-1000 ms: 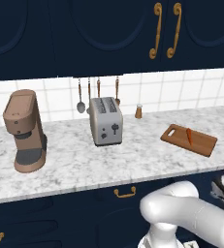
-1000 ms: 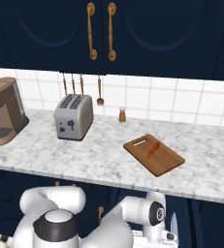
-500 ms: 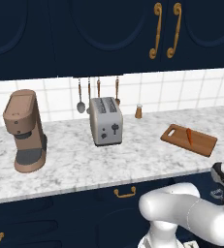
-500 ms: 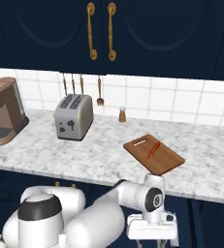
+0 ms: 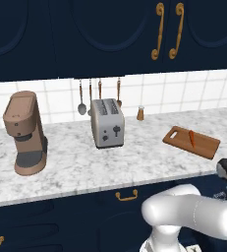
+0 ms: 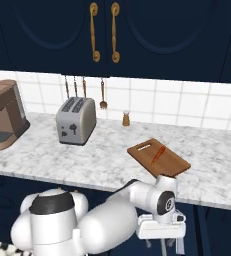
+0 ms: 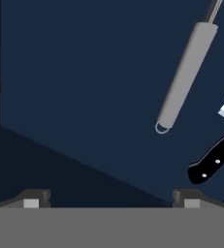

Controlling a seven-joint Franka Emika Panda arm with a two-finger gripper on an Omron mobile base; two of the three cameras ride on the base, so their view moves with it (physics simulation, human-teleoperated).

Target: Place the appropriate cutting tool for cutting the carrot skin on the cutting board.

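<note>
The jaws stand wide and released, nothing between them. In the hand view the gripper [image 7: 111, 198] looks into a dark blue space; its two finger tips [image 7: 33, 199] show near 7 and 5 o'clock. Ahead of them, toward 1 o'clock, lies a slim grey handle [image 7: 184, 77] with a small ring at its near end, tilted up to the right. Toward 3 o'clock lies a knife [image 7: 214, 157] with a black riveted handle, its pale blade running off the edge. Both tools are well apart from the finger tips.

In the right base view the hand hangs below the counter [image 6: 97, 162] edge, in front of the dark cabinets, at about 5 o'clock. Above it on the counter lies the cutting board [image 6: 169, 161], with the carrot [image 6: 158, 154] resting on it. Toward 9 o'clock from the board stands a toaster [image 6: 76, 120], and farther that way a coffee machine [image 6: 4, 115]. A small shaker [image 6: 126, 118] stands by the tiled wall at 11 o'clock from the board.
</note>
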